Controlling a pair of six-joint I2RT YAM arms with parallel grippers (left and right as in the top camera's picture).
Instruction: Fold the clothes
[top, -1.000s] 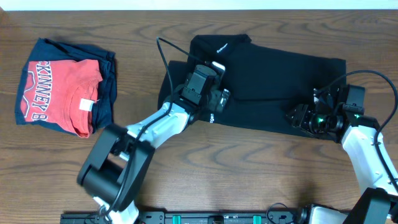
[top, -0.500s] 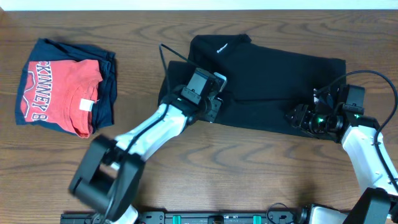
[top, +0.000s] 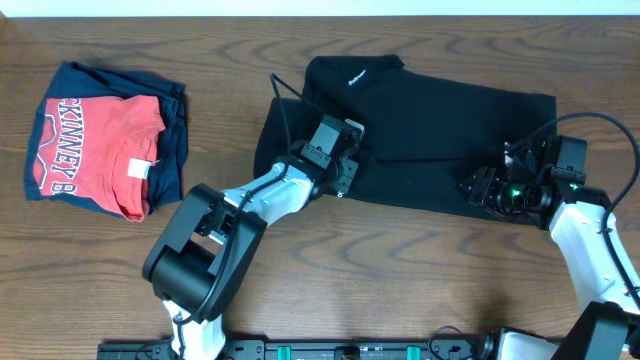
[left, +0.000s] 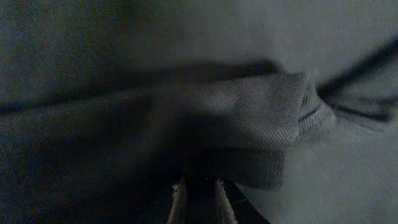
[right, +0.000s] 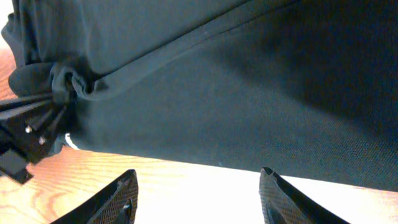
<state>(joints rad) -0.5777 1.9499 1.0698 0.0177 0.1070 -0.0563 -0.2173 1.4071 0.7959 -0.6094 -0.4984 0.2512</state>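
While black shirt (top: 450, 115) lies rumpled | left gripper (left: 199, 184) pinches its bunched knit | right gripper (right: 199, 175) wide

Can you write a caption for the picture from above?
Left arm pinches the black shirt, right arm is at its edge; a red shirt lies folded aside.

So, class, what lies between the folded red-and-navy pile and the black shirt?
Only bare wooden table separates the pile from the black shirt, as the overhead view shows.
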